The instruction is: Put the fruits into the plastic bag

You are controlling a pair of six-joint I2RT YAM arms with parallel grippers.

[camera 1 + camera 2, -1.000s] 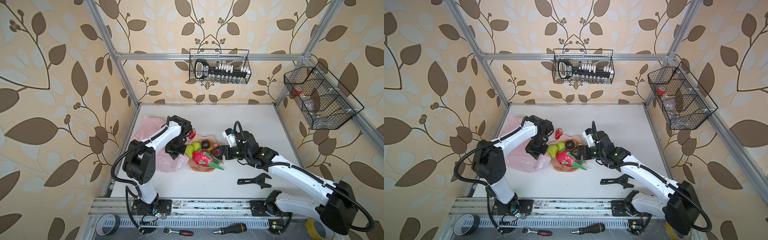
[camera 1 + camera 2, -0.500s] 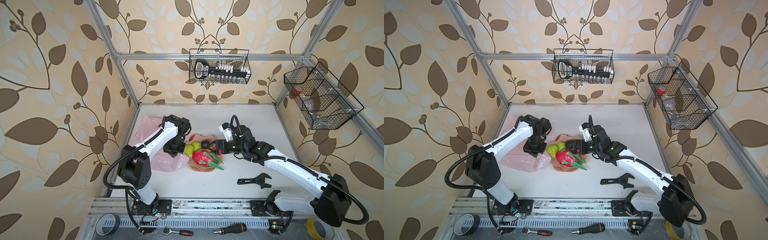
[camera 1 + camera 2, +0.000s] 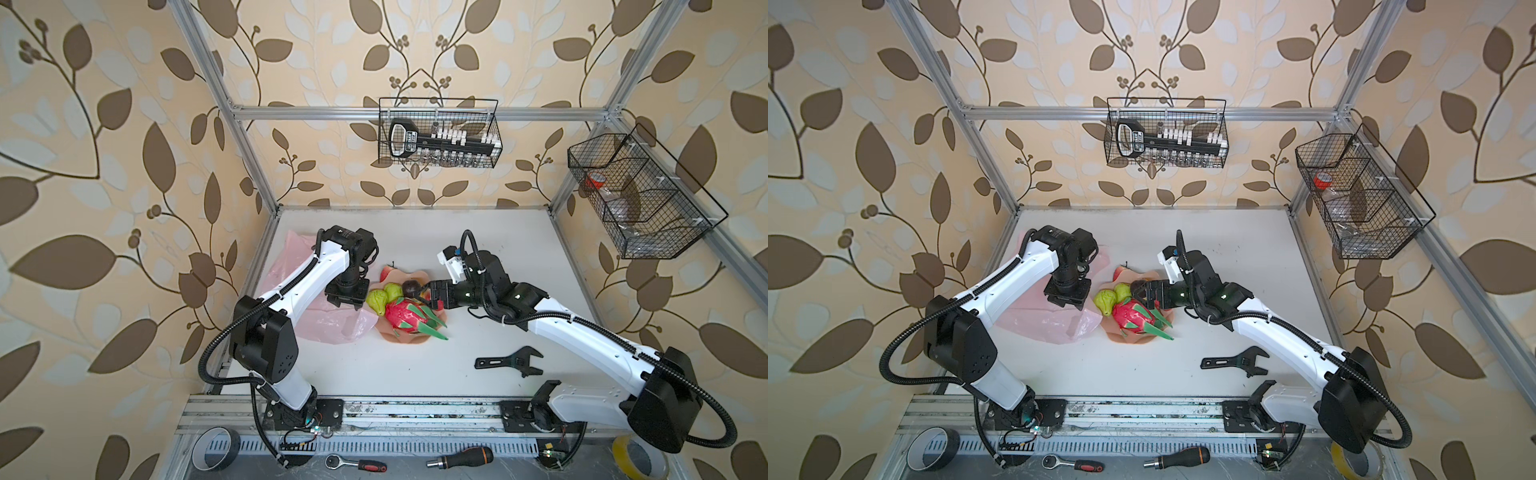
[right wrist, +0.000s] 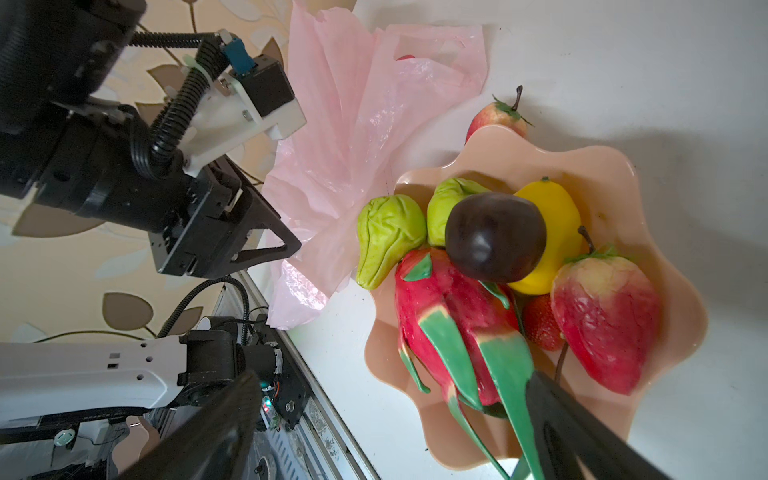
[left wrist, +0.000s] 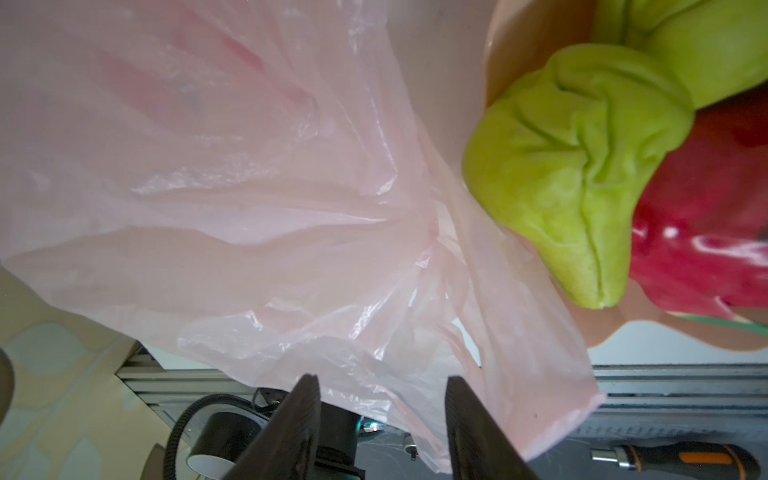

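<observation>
Film of the plastic bag (image 3: 332, 326) looks thin, limp and crinkly. From the room, it lies slumped on the table (image 3: 415, 374), touching the bowl (image 4: 665, 199). Pinch a handle loop or rim edge, since a flat grasp would likely slip. The left gripper (image 5: 382, 382) hangs at the bag's edge, fingers partly spread, holding nothing. The right gripper (image 4: 395, 386) stands wide over the fruits (image 4: 494, 237) piled in the bowl. The dragon fruit (image 4: 449, 311) appears rigid and glossy: grasp its body, not the scales.
</observation>
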